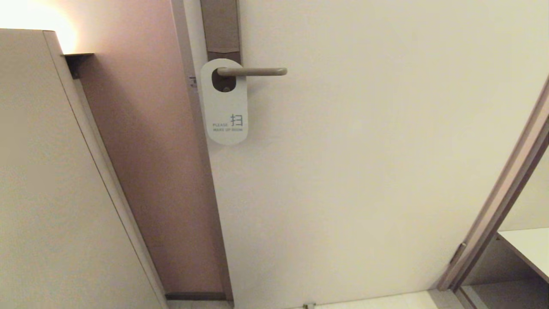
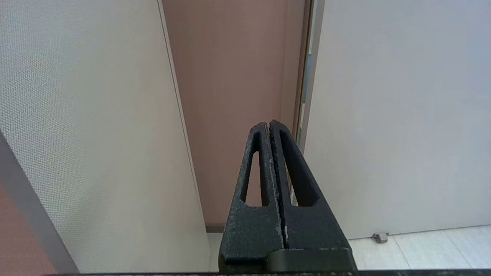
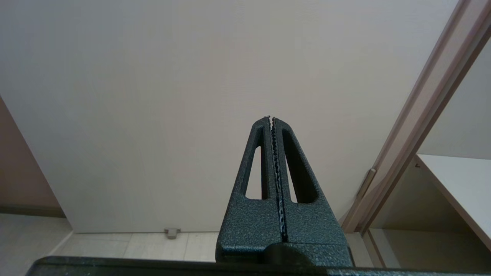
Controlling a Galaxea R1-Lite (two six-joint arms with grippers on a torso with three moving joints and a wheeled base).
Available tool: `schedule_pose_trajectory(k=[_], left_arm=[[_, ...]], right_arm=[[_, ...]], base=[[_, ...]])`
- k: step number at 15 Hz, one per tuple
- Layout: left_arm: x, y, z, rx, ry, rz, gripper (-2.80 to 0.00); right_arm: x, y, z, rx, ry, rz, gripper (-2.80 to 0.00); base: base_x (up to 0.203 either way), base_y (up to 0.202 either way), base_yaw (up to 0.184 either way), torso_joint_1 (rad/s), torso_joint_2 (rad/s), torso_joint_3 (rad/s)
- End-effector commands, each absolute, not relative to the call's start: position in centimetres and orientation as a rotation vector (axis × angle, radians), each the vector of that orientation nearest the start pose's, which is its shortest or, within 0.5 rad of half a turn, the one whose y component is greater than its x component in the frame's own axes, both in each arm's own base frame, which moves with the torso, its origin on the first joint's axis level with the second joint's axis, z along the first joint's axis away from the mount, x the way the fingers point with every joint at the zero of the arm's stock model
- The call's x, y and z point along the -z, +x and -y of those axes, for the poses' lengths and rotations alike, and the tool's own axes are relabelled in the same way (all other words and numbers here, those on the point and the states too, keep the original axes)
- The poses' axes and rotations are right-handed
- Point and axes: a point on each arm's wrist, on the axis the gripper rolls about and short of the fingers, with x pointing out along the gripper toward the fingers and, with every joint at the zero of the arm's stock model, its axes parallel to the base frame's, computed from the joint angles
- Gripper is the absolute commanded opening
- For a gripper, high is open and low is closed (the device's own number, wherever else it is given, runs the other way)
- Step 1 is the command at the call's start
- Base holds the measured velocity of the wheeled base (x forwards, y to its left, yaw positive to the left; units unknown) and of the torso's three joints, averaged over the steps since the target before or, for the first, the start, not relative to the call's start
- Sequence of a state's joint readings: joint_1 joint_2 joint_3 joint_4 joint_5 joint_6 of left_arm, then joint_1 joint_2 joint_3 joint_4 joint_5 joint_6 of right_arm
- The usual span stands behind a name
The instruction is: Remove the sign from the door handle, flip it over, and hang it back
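The sign (image 1: 226, 112) hangs on the door handle (image 1: 253, 71) in the head view, white side with teal text facing out, the lever passing through its oval hole. The brown backplate (image 1: 219, 30) rises above it. Neither arm shows in the head view. My left gripper (image 2: 269, 123) is shut and empty, low down, pointing at the door's latch edge. My right gripper (image 3: 271, 119) is shut and empty, low down, facing the lower door panel. The sign and handle are out of both wrist views.
The cream door (image 1: 386, 150) fills the middle. A pinkish wall strip (image 1: 141, 150) and a beige wall panel (image 1: 47, 180) lie to the left. A door frame (image 1: 502, 193) and white shelf (image 1: 529, 249) lie to the right. A small door stop (image 3: 172, 232) sits at floor level.
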State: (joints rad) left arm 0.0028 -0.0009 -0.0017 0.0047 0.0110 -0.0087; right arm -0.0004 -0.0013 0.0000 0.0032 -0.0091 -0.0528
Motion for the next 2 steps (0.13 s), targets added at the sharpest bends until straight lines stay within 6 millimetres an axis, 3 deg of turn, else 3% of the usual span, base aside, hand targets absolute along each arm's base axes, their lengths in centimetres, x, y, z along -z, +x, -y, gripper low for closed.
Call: schedule_pose_trajectory(k=[1, 2], left_arm=[[-7.54, -2.29, -0.02, -0.015, -0.009, -0.003, -2.8], [-7.54, -2.29, -0.02, -0.015, -0.009, -0.003, -2.8]], right_arm=[[-7.52, -2.28, 0.02, 0.009, -0.054, -0.003, -2.8], [-7.52, -2.28, 0.02, 0.009, -0.054, -0.003, -2.8]], base=[[0.0, 0.0, 0.0, 0.0, 0.0, 0.0], [0.0, 0.0, 0.0, 0.0, 0.0, 0.0]])
